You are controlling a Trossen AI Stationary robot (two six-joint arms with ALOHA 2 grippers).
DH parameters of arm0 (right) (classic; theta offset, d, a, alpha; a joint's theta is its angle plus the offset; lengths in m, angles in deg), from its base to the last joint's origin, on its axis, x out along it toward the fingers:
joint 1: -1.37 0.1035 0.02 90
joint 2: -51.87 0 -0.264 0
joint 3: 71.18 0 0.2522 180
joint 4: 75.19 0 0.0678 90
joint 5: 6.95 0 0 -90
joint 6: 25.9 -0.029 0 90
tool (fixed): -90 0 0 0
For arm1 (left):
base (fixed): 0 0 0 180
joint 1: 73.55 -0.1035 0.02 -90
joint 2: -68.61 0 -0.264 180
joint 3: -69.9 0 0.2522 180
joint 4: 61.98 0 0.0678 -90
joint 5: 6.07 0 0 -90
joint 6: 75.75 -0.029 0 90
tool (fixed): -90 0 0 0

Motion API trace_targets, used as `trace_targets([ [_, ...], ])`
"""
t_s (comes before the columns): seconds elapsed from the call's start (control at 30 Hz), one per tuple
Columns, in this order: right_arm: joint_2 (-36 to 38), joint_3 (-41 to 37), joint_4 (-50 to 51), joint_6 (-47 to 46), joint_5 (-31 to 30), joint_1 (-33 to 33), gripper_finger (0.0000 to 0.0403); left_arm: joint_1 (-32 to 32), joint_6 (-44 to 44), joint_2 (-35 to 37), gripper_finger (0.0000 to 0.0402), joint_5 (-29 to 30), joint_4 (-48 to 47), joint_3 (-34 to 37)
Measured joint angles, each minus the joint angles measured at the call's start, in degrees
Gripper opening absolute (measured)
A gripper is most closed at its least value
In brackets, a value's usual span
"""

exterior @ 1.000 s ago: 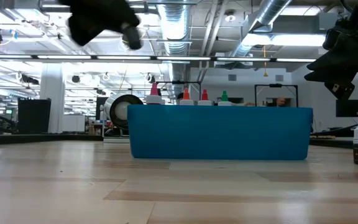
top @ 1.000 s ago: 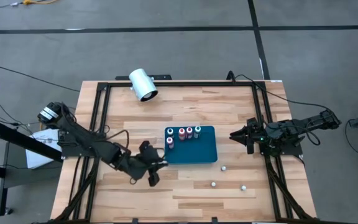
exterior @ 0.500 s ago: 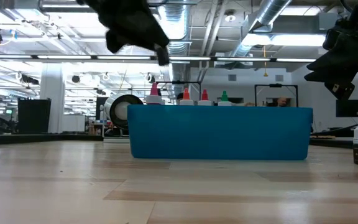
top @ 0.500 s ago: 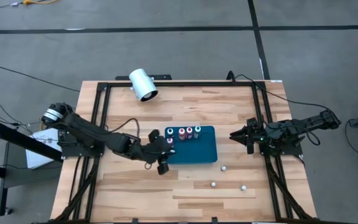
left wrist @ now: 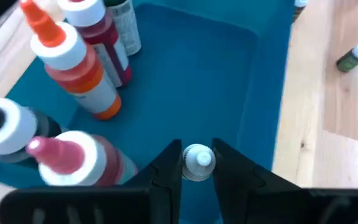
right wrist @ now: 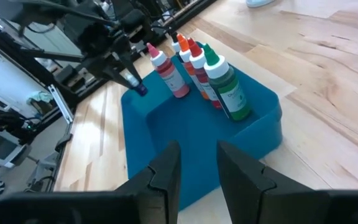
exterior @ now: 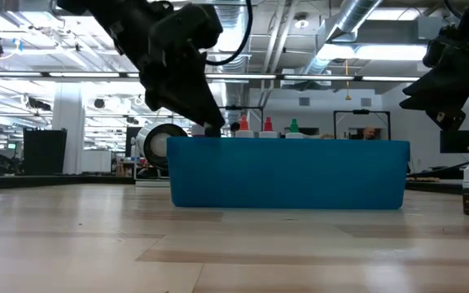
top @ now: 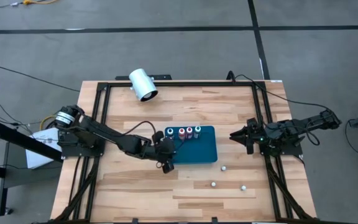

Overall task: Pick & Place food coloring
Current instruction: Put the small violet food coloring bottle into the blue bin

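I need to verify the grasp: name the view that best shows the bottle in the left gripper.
Left wrist view: the white-capped bottle sits pinched in the left gripper. Right wrist view shows it small over the teal tray; high and low views hide it.

1. Both arms are showing dark, almost black housings made of jointed segments.
2. The left arm (top: 107, 137) is carrying a round silver-and-black cap at its base joint, and a thin black cable is looping above its forearm.
3. The right arm (top: 291, 132) is wearing black cables along its links, and a small green light is glowing near its wrist.
4. Each end effector is ending in two flat, black, tapering fingers (right wrist: 166, 171), matte and unmarked.
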Motion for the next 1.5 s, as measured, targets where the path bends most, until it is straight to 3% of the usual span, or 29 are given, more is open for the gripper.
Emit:
trace_targets([
  [0.33, 0.00, -0.02, 0.22, 0.04, 0.00, 0.00, 0.0092, -0.22, -0.92, -1.21, 0.0061, -3.06, -5.07, 0.39],
  [0.97, 0.02, -0.02, 1.52, 0.04, -0.02, 0.00, 0.0092, -2.67, -4.94, -4.09, 0.0062, -8.45, -2.90, -0.05],
  [1.5, 0.02, -0.02, 1.72, 0.04, -0.02, 0.00, 0.0092, -2.62, -5.33, -4.09, 0.0108, -10.12, -2.42, -0.05],
])
